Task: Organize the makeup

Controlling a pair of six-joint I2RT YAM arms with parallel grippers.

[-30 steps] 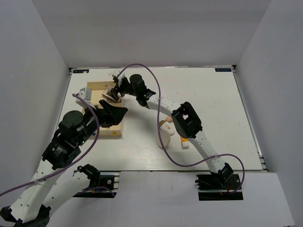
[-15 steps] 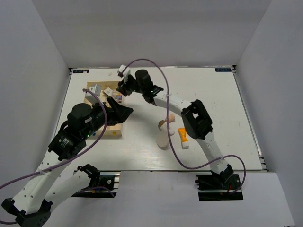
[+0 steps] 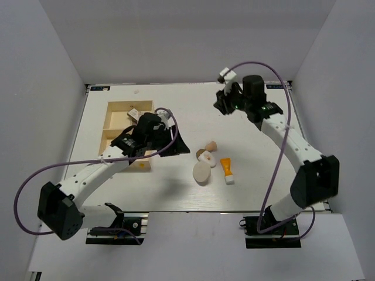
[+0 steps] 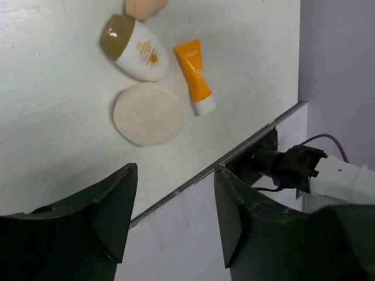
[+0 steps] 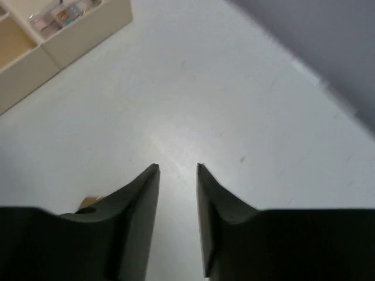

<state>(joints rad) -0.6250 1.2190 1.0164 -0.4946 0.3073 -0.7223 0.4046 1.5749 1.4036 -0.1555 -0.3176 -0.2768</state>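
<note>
Loose makeup lies mid-table: a beige sponge (image 3: 210,146), a white brown-capped bottle (image 3: 205,156), a cream round compact (image 3: 201,172) and an orange white-capped tube (image 3: 227,170). The left wrist view shows the same sponge (image 4: 143,6), bottle (image 4: 135,47), compact (image 4: 147,114) and tube (image 4: 196,73). My left gripper (image 3: 177,146) (image 4: 176,170) hovers just left of them, open and empty. Over bare table at the back right, my right gripper (image 3: 220,107) (image 5: 177,168) is open with a narrow gap and holds nothing. A multicolour palette (image 5: 64,14) lies in the tray.
The light wooden compartment tray (image 3: 117,126) (image 5: 88,29) stands at the left, partly under my left arm, with a small case (image 3: 133,111) in its back part. The table's near edge (image 4: 246,137) runs well clear of the left gripper. White walls enclose the table.
Both grippers have left the tray: the right one swung to the back right, the left one moved right toward the loose items. Both sets of jaws have narrowed.
</note>
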